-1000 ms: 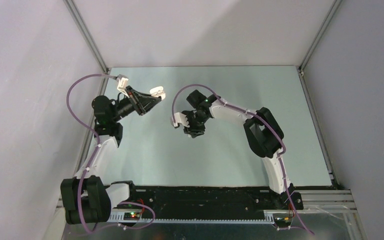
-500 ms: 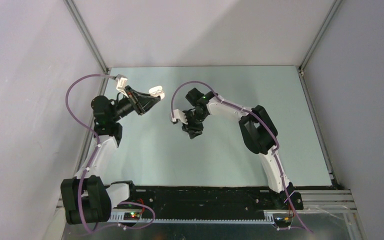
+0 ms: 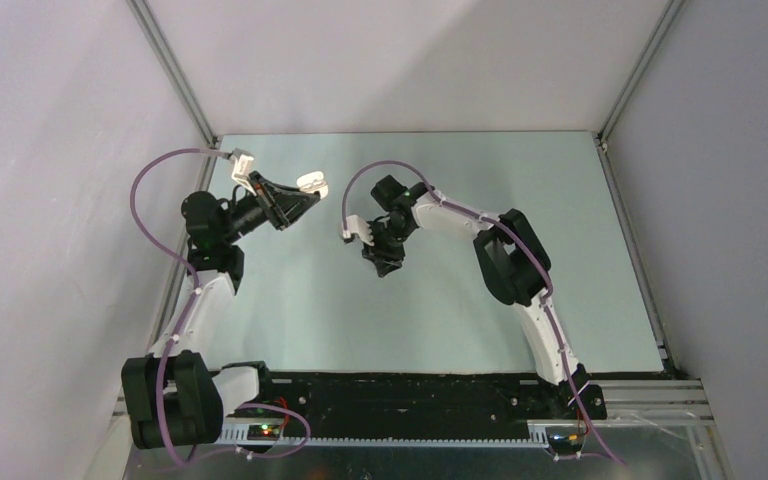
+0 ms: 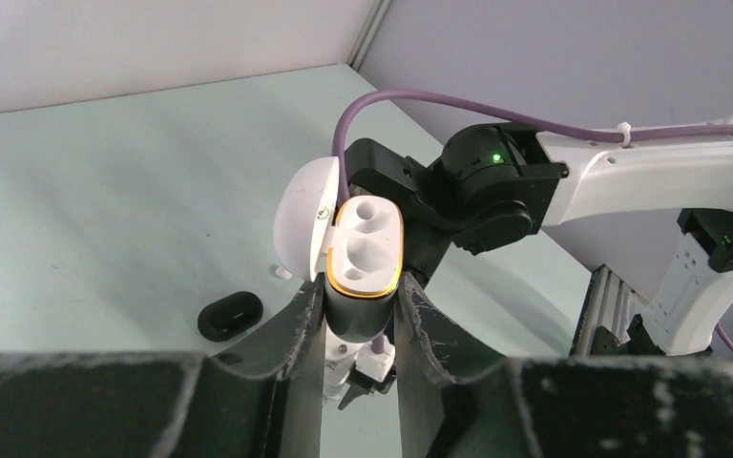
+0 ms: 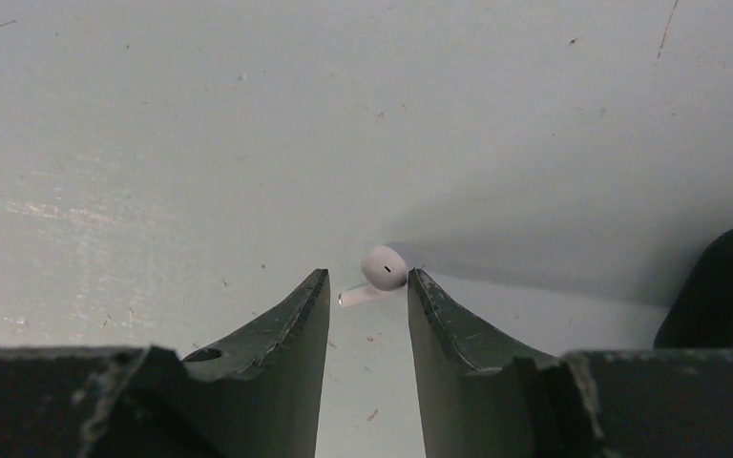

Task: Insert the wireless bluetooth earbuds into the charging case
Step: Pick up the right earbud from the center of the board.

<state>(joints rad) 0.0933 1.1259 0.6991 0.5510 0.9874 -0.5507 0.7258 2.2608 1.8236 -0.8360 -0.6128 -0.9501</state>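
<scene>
My left gripper (image 4: pixel 361 310) is shut on the charging case (image 4: pixel 365 256) and holds it above the table, lid (image 4: pixel 300 221) swung open. Both of its wells look empty. From above, the case (image 3: pixel 312 183) shows at the left gripper's (image 3: pixel 305 190) tip. One white earbud (image 5: pixel 383 268) lies on the table just past the fingertips of my right gripper (image 5: pixel 367 279), close to the right finger. That gripper is open, pointed down, and holds nothing. In the left wrist view a tiny white earbud (image 4: pixel 277 272) lies beside the lid. Two earbuds show.
A black oval pebble-like object (image 4: pixel 230 316) lies on the table near one earbud and shows again as the black object (image 5: pixel 725 286) at the right edge of the right wrist view. The right arm (image 3: pixel 505 255) arches over mid-table. Enclosure walls ring the table (image 3: pixel 560 180).
The right arm has shifted slightly left and toward the back, carrying its gripper with it. The left arm and the case have stayed put.
</scene>
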